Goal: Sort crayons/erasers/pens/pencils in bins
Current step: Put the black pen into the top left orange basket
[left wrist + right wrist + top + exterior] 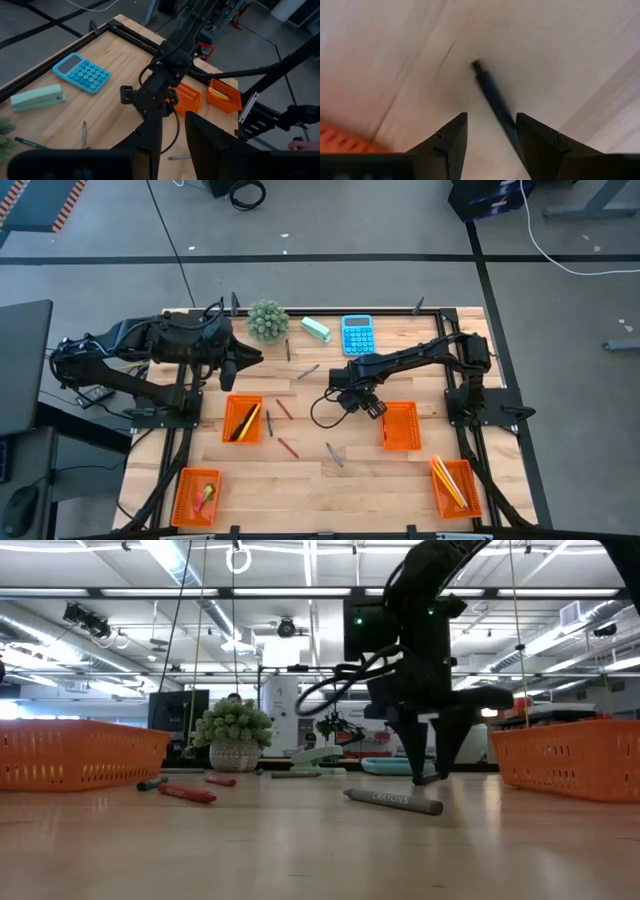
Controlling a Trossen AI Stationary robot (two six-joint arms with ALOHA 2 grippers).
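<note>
We look down on the wooden surface (300, 480) with four orange bins (242, 419) on it: two on the left side, two on the right. One left bin holds dark and yellow sticks, the near-left one (197, 494) small coloured bits we cannot make out, and the near-right one (455, 486) yellow pencils (447, 482).

The right end effector (367, 406) hangs low just beside the middle-right bin (400, 425), its fingers (451, 140) spread apart and gripping nothing. A dark pen (496, 102) lies on the wood between them, its near part running under one finger and cut off there.

The left end effector (243, 358) waits raised near the potted plant (267, 320); its fingers (212, 145) stand partly apart, empty.

Red crayons (286, 409) and a grey pen (334, 453) lie loose between the bins.
</note>
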